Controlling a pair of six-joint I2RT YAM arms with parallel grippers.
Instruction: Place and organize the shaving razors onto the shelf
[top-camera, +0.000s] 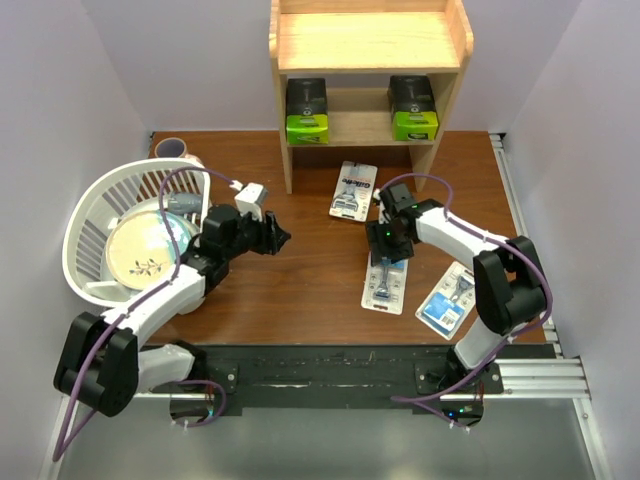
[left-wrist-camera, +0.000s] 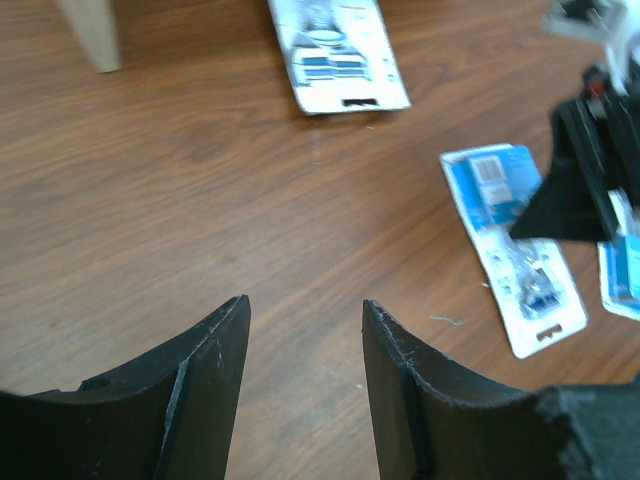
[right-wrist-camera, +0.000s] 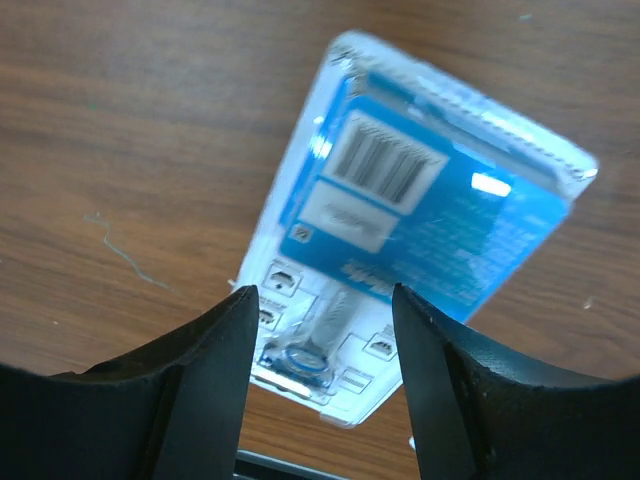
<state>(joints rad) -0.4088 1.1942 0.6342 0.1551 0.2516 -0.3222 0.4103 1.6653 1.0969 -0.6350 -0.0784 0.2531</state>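
Note:
Two black razor boxes with lime-green ends (top-camera: 307, 111) (top-camera: 413, 108) stand on the lower tier of the wooden shelf (top-camera: 368, 42). Three blue-and-white blister cards lie on the table: one near the shelf (top-camera: 352, 190), one in the middle (top-camera: 386, 284), one at the right (top-camera: 447, 300). My right gripper (top-camera: 386, 246) is open just above the middle card's far end. In the right wrist view its jaws (right-wrist-camera: 320, 300) straddle that card (right-wrist-camera: 420, 200), which lies barcode side up. My left gripper (top-camera: 280, 238) (left-wrist-camera: 305, 310) is open and empty over bare table.
A white plastic basket (top-camera: 88, 215) holding a plate (top-camera: 145, 252) sits at the left, with a cup (top-camera: 175, 149) behind it. The left wrist view shows a shelf leg (left-wrist-camera: 90, 35), three cards (left-wrist-camera: 335, 50) (left-wrist-camera: 515, 240) and the right gripper (left-wrist-camera: 575, 190).

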